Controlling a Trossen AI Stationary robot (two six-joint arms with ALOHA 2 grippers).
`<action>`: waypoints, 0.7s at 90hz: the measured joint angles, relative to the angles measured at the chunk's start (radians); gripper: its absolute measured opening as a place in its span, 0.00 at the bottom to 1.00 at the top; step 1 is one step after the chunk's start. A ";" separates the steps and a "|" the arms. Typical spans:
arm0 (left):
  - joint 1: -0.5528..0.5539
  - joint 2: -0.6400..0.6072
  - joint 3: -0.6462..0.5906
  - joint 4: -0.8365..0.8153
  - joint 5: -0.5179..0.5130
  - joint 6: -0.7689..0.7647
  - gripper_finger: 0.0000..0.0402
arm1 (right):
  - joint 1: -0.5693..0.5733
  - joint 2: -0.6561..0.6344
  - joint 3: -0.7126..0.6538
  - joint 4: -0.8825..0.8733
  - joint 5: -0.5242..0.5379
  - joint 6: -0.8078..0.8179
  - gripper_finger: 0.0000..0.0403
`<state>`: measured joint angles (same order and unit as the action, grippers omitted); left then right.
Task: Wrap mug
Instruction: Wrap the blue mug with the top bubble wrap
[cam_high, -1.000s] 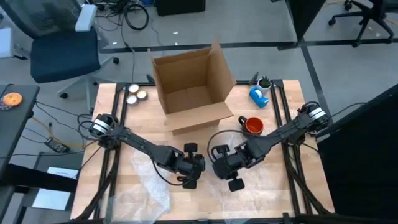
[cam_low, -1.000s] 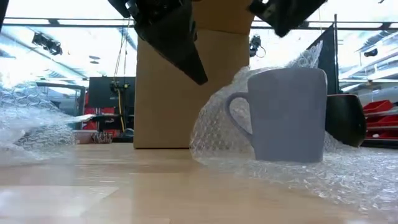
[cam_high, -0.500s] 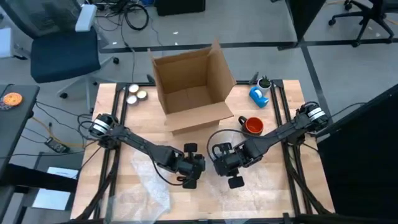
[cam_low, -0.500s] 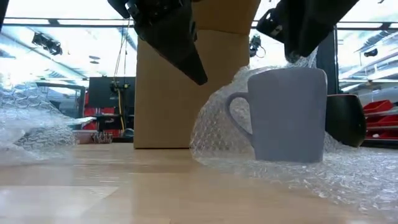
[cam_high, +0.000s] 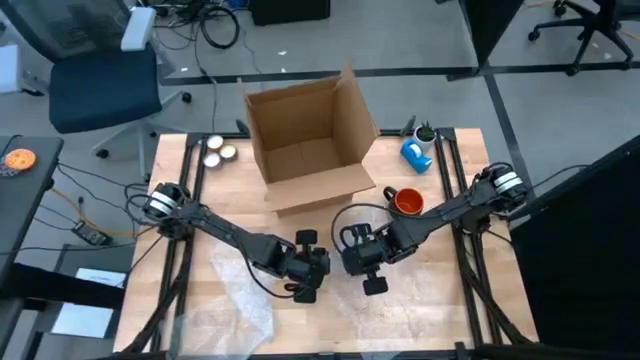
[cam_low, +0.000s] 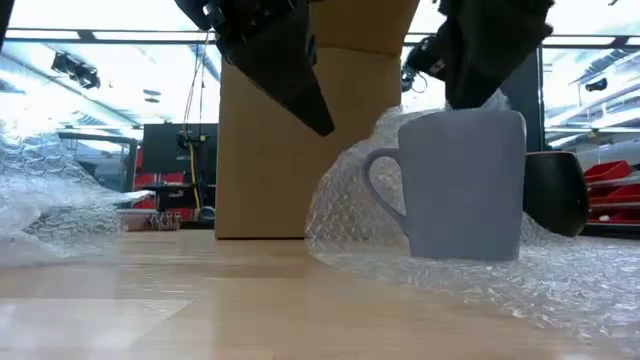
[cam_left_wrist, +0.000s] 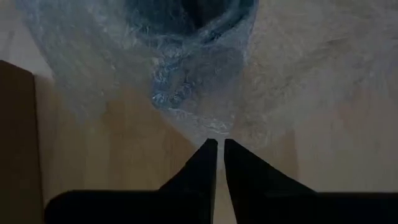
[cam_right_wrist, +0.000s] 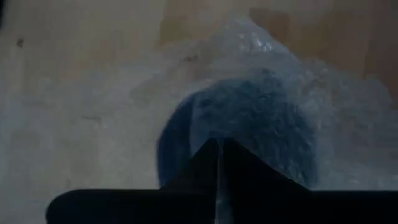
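Mug (cam_low: 465, 185) on bubble wrap (cam_low: 560, 275), directly under closed right hand (cam_right_wrist: 219, 149), left hand (cam_left_wrist: 217, 146) closed beside.

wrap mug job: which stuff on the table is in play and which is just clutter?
In play:
- blue-grey mug, standing upright
- bubble wrap under and behind it
- left hand, shut on nothing
- right hand, shut, just above the mug

Lying about:
- open cardboard box
- orange mug
- blue tape dispenser
- three small tins
- spare bubble wrap
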<state>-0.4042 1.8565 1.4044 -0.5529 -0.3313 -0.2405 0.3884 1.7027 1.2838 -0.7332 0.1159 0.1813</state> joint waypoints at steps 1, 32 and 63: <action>0.000 0.000 0.000 0.000 0.000 0.000 0.04 | -0.002 0.000 -0.003 0.003 0.000 0.000 0.00; 0.000 0.000 0.000 0.044 -0.001 0.000 0.04 | -0.059 0.000 -0.124 0.159 -0.009 -0.005 0.00; 0.000 0.000 0.000 0.085 -0.001 0.004 0.04 | -0.079 0.000 -0.190 0.262 -0.046 -0.019 0.00</action>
<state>-0.4042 1.8568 1.4044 -0.4681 -0.3321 -0.2367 0.3089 1.7027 1.0943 -0.4710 0.0696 0.1627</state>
